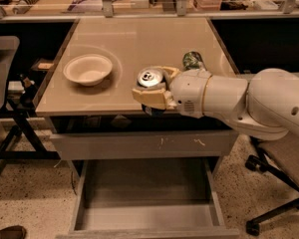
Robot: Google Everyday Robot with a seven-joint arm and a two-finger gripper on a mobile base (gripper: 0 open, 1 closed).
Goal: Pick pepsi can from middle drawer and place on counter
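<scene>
My gripper (152,88) is shut on the pepsi can (150,78), whose silver top and pull tab show between the tan fingers (150,98). The can is upright and held over the front edge of the beige counter (129,44), a little right of centre. The white arm reaches in from the right. The middle drawer (144,210) stands pulled open below, its grey floor bare.
A white bowl (88,68) sits on the counter's left. A green patterned can (191,59) lies behind my wrist, partly hidden. A grey drawer front (144,144) with white scratches is under the counter. Office chairs stand at left (0,73) and right (279,173).
</scene>
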